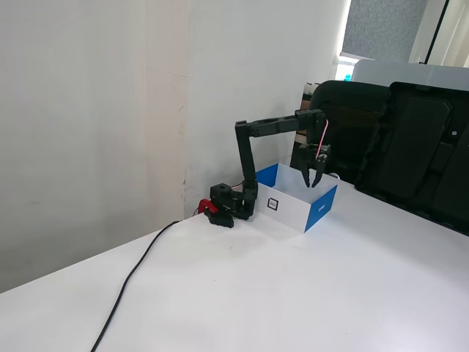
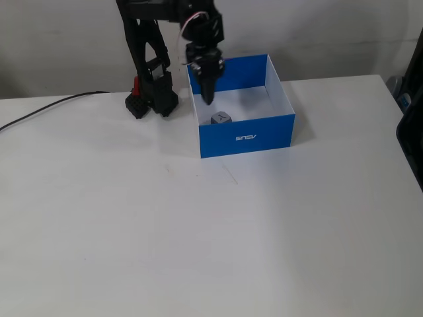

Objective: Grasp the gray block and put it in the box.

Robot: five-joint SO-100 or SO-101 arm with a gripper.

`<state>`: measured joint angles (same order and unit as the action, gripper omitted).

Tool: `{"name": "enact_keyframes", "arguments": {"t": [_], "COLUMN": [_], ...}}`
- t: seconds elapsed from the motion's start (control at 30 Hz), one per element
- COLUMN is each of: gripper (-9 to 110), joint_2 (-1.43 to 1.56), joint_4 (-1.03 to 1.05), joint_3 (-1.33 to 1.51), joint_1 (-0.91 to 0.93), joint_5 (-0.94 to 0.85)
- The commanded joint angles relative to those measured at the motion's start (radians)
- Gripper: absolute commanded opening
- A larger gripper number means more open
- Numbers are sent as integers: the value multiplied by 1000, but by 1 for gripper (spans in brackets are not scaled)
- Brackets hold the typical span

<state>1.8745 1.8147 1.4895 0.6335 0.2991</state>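
Note:
A blue box with a white inside stands on the white table in both fixed views (image 1: 321, 209) (image 2: 246, 138). The gray block (image 2: 221, 119) lies on the box floor near its front left corner; in a fixed view from the side the box wall hides it. My gripper (image 1: 311, 183) (image 2: 208, 100) points straight down over the box's left part, just above and behind the block, not touching it. Its jaws stand apart with nothing between them.
The arm's black base (image 1: 233, 204) (image 2: 151, 99) is clamped beside the box by the wall. A black cable (image 1: 132, 282) (image 2: 39, 109) runs across the table from it. Black chairs (image 1: 410, 147) stand behind the table's far edge.

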Motion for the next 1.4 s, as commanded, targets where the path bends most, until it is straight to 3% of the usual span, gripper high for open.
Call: {"name": "enact_keyframes", "arguments": {"t": [0.0,0.47,0.83,1.37], "gripper": [0,0,0,0], "joint_2": [114,296,532,900], "joint_4": [-55,-249,-453,-689], "joint_3": [101,364,617,1029], "joint_1": [-132,-367,-561,-603], "joint_5": [-18,-74,-222,-430]}}
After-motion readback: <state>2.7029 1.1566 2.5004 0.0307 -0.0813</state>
